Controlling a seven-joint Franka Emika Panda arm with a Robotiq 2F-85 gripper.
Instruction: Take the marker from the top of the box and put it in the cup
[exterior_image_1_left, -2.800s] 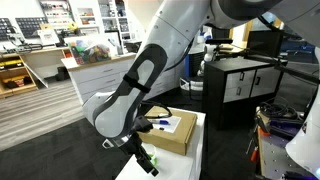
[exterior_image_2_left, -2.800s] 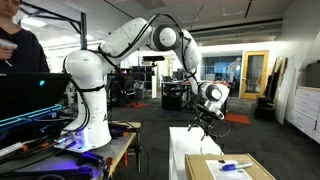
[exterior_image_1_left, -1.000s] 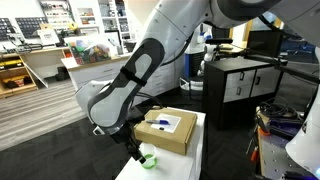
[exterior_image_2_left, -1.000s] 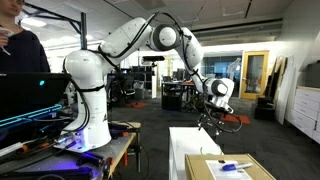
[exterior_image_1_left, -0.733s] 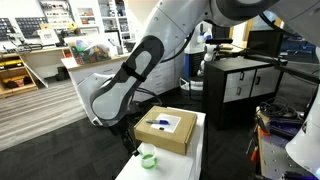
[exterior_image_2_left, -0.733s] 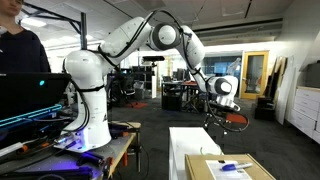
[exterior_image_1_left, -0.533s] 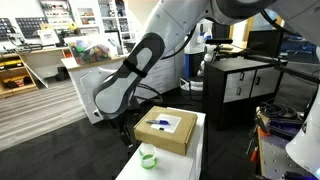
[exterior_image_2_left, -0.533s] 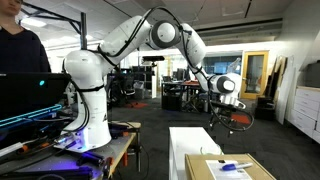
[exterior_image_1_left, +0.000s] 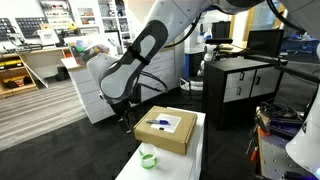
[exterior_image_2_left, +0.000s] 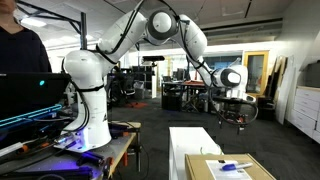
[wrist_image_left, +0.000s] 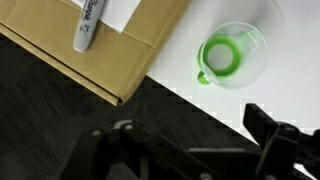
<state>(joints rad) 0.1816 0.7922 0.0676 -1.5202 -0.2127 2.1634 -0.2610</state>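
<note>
In the wrist view the box (wrist_image_left: 120, 60) is seen at 10 o'clock from the gripper (wrist_image_left: 195, 145), whose fingers (wrist_image_left: 272, 128) are spread wide with nothing between them. The cup (wrist_image_left: 232, 58) is found at 1 o'clock. The marker (wrist_image_left: 87, 25) is found atop the box at 11 o'clock, its long axis laid roughly along the 1-to-7 line.

In the wrist view the top edge cuts off the marker (wrist_image_left: 85, 28), the box (wrist_image_left: 110, 65) runs past top and left, and the end effector (wrist_image_left: 190, 145) is a dark blur.
</note>
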